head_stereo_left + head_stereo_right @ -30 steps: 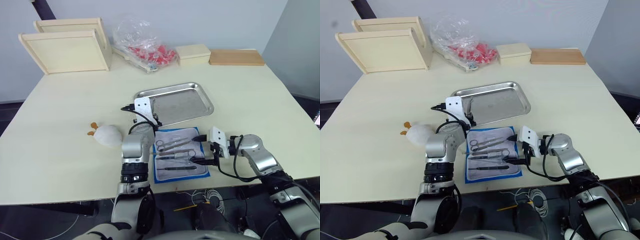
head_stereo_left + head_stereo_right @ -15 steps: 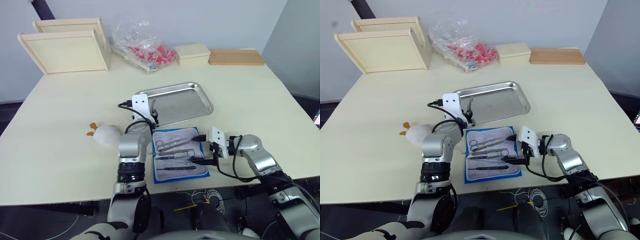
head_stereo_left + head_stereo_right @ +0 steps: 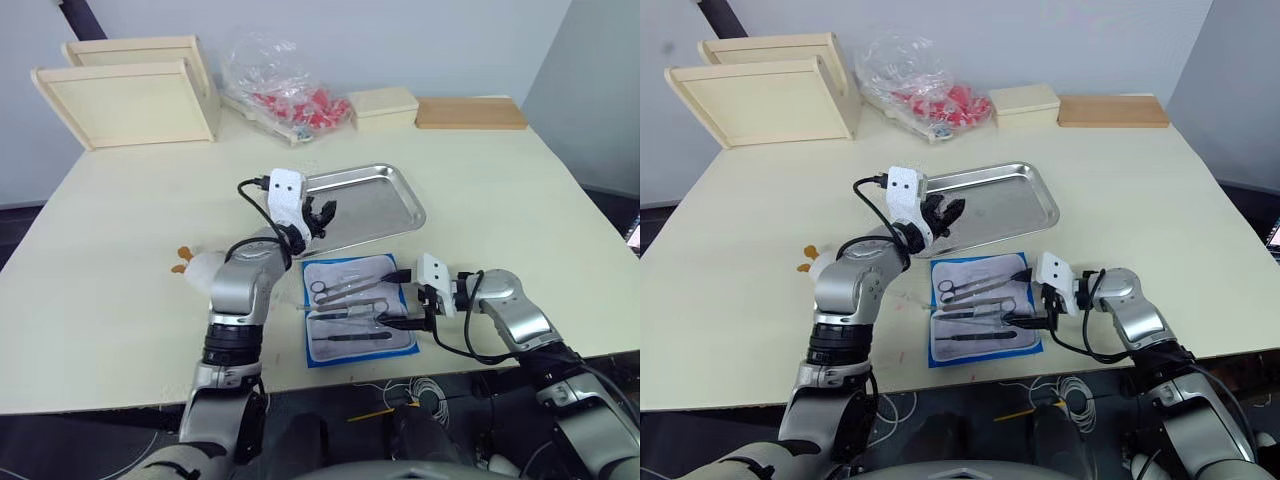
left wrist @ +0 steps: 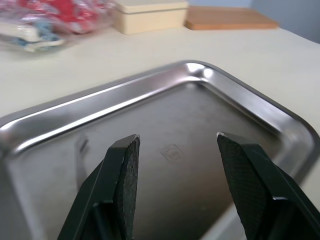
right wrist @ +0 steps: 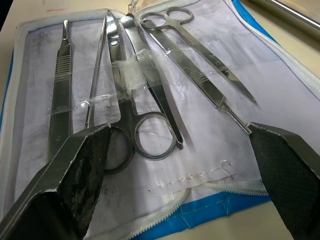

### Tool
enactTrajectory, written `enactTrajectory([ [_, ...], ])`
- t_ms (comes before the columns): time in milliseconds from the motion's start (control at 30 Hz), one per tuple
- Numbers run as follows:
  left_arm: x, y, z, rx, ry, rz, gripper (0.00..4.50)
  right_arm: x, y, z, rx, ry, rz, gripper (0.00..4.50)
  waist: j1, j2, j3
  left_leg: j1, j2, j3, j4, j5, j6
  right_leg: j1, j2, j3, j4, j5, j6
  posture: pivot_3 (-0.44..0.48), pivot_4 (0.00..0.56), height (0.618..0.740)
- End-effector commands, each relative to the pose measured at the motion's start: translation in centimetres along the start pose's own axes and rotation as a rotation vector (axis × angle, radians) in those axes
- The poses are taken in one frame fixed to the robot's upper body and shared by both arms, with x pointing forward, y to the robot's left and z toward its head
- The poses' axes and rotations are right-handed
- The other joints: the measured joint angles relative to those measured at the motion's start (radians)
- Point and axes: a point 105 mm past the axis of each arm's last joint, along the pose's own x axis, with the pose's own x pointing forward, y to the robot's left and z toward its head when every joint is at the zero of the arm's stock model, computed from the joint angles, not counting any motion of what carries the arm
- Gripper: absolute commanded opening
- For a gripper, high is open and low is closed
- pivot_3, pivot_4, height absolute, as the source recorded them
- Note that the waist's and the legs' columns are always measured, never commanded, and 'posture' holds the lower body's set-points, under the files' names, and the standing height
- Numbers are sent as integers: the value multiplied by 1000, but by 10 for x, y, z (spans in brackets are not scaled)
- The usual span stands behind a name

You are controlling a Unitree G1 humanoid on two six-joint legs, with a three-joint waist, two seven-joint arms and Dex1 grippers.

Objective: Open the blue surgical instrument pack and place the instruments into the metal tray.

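Silver arms, white wrist blocks, black cables

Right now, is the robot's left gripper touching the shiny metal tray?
Apart. In the left wrist view the left gripper hangs open above the metal tray, and bare tray floor shows between and beneath its fingers.

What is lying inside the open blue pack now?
Inside the blue surgical instrument pack, on its pale lining, lie the instruments: scissors, forceps and slim handles, several under a clear strap. Whether anything lies under them is hidden.
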Motion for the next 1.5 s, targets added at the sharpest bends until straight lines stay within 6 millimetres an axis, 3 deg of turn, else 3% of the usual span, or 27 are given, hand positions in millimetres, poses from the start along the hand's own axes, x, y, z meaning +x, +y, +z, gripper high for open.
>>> enactTrajectory([
  [33,-12,-15,15,116,-73,-177,2591,8,32,-69,169,224,58,4500,-3,1,0,0,0,0,-1,0,0,0,0,0,0,0,-1,0,150,740],
  [433,-62,-5,14,196,-41,-547,2591,5,32,-70,147,198,64,4500,-11,5,3,-2,5,-3,-3,0,1,0,-5,-4,-9,-2,-2,0,150,740],
  [767,-110,7,3,334,33,-798,2591,-8,29,-61,88,147,67,4500,1,7,5,-9,5,-21,-6,-1,-1,0,-9,-19,-9,-8,-15,0,150,740],
  [1133,-143,14,3,392,104,-972,2591,-21,26,-53,50,116,68,4500,21,9,6,-13,-5,-28,-8,-2,-3,1,-21,-27,-9,-15,-12,0,150,740],
  [1500,-157,17,6,447,157,-1042,2591,-29,25,-51,33,93,66,4500,34,13,9,-18,-9,-36,-8,-2,-2,0,-24,-34,-10,-16,-10,0,150,740],
])
